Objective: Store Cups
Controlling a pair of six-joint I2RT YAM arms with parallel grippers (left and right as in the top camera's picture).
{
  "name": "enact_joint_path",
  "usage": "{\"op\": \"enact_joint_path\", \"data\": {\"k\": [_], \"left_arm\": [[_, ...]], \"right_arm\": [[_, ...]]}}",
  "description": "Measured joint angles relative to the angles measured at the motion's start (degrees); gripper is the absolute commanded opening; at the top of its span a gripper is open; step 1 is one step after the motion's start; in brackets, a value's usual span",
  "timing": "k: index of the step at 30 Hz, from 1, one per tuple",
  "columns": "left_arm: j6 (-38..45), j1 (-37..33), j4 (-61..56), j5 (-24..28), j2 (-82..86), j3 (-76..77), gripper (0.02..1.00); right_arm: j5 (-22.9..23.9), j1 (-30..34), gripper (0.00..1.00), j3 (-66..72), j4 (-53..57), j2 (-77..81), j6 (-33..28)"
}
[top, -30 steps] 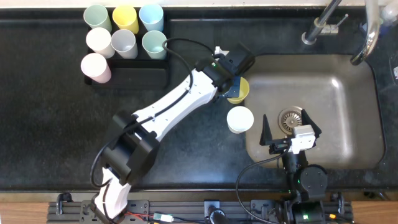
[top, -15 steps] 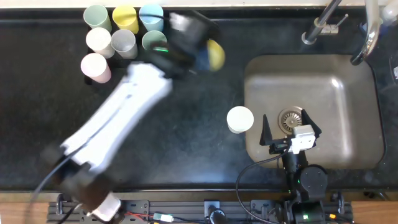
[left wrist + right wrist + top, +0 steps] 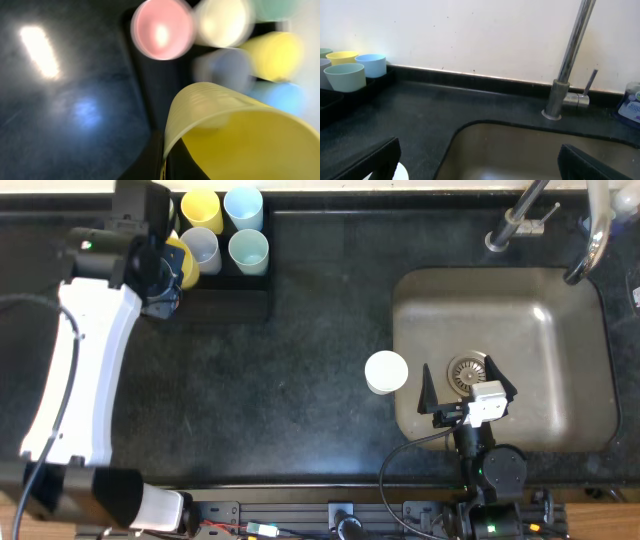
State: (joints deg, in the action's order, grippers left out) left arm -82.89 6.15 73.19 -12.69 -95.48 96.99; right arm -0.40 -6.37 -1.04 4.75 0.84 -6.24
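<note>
The left claw (image 3: 162,270) is clenched on a ribbed yellow plastic cup (image 3: 181,262), held over the left end of the black storage tray (image 3: 240,298) at the back of the dark worktop (image 3: 280,410). From above, the arm lies over that corner. The left wrist view looks down into a round pink cup (image 3: 162,30) and a cream cup (image 3: 222,20) there.

A white plastic cup (image 3: 386,371) stands at the steel sink's (image 3: 560,330) left edge. The right claw (image 3: 465,387) is released, its 2 fingers spread wide over the sink. Its wrist view faces the chrome tap (image 3: 570,60).
</note>
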Motion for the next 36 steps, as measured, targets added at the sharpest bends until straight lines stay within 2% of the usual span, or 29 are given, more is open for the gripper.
{"op": "enact_joint_path", "data": {"k": [8, 27, 28, 30, 32, 36], "left_arm": [[-4.22, -0.26, -0.66, 1.33, -7.02, -2.97, 0.034], [-4.13, -0.26, -7.5, 2.6, -16.85, -2.99, 0.053], [-4.13, -0.26, -7.54, 2.6, -17.09, -2.99, 0.119], [-3.87, -0.26, -7.56, 2.6, -17.29, -2.99, 0.435], [-3.78, -0.26, -7.67, 2.58, -17.29, -2.99, 0.601], [-2.43, -0.26, -8.74, 1.18, -16.11, -3.1, 0.733]], "right_arm": [[0.02, 0.0, 0.996, 0.0, -0.02, 0.0, -0.02], [0.02, 0.0, 0.996, 0.0, -0.02, 0.0, -0.02], [0.02, 0.0, 0.998, 0.0, 0.0, 0.0, -0.02], [0.02, 0.0, 0.996, 0.0, 0.0, 0.0, 0.0], [0.02, 0.0, 0.996, 0.0, -0.02, 0.0, -0.02], [0.04, 0.0, 0.996, 0.0, 0.0, 0.0, -0.02]]}}
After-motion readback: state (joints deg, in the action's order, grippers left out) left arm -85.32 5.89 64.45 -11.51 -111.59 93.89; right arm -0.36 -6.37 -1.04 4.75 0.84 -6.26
